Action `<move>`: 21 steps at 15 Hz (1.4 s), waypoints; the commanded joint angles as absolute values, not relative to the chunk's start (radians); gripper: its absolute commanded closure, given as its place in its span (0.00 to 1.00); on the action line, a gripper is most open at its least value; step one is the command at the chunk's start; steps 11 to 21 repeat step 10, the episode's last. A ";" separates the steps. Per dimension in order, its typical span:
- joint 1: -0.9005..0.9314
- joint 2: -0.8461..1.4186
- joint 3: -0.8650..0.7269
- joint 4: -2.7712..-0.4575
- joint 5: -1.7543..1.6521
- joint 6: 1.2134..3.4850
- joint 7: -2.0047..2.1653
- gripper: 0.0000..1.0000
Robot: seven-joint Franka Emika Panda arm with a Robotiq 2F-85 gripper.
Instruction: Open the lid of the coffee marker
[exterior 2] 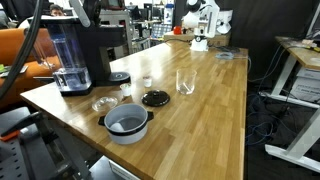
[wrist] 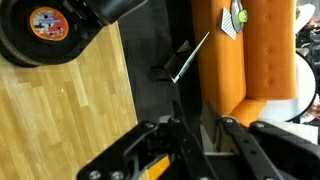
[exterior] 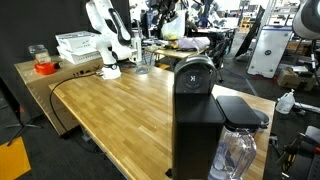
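The coffee marker (exterior: 195, 115) is a tall black machine at the near end of the wooden table, with a clear water tank (exterior: 238, 152) at its side. Its lid (exterior: 195, 70), rounded and carrying a silvery ring, stands open on the machine. It also stands at the left in an exterior view, coffee marker (exterior 2: 92, 55). The white arm (exterior: 105, 40) stands at the table's far end and reaches out, its gripper up near the machine, arm (exterior 2: 200, 20). In the wrist view my gripper (wrist: 202, 128) shows a narrow gap with nothing in it, above the table's edge; the machine's open top shows at the upper left.
A drinking glass (exterior 2: 185, 82), a grey pot (exterior 2: 127, 123), a black disc (exterior 2: 155, 97) and small cups stand near the machine. White trays (exterior: 77, 45) sit by the arm. An orange sofa (wrist: 225, 60) and the machine's open top with an orange-topped pod (wrist: 45, 25) show in the wrist view.
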State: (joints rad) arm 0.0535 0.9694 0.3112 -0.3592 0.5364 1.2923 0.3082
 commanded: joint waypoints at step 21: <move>0.052 0.971 0.316 -0.360 0.539 1.301 0.312 0.62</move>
